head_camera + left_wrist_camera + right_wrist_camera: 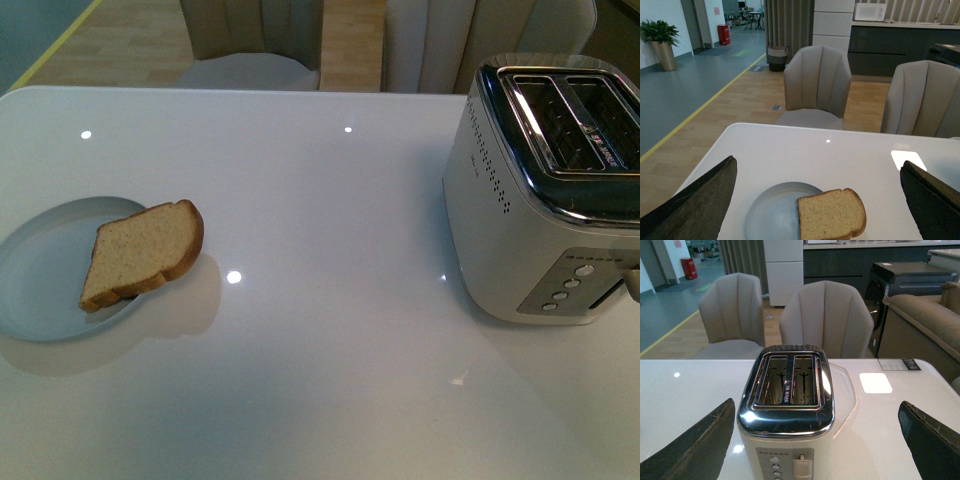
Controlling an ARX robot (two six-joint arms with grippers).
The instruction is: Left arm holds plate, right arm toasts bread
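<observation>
Spread wide and empty, the left hand point(817, 164) is aimed at the plate point(770, 210) by the desk's point(330, 380) left edge, the right hand point(816, 405) likewise at the toaster point(785, 440). The bread point(142, 255) is seen overhanging the rim and could be tipped off by an uneven lift.

1. The table point(330, 300) is bare through its middle — a broad open lane runs from 6 to 12 o'clock between the two sides.
2. At 9 o'clock the plate point(40, 285) sits low, with the bread point(140, 255) lying across its 3 o'clock rim; nothing stands over either.
3. At 3 o'clock the toaster point(520, 210) rises tall — the one bulky obstacle. Its two slots point(575, 120) are clear from above.
4. Chairs point(250, 40) stand beyond the far edge at 12 o'clock, off the tabletop.
</observation>
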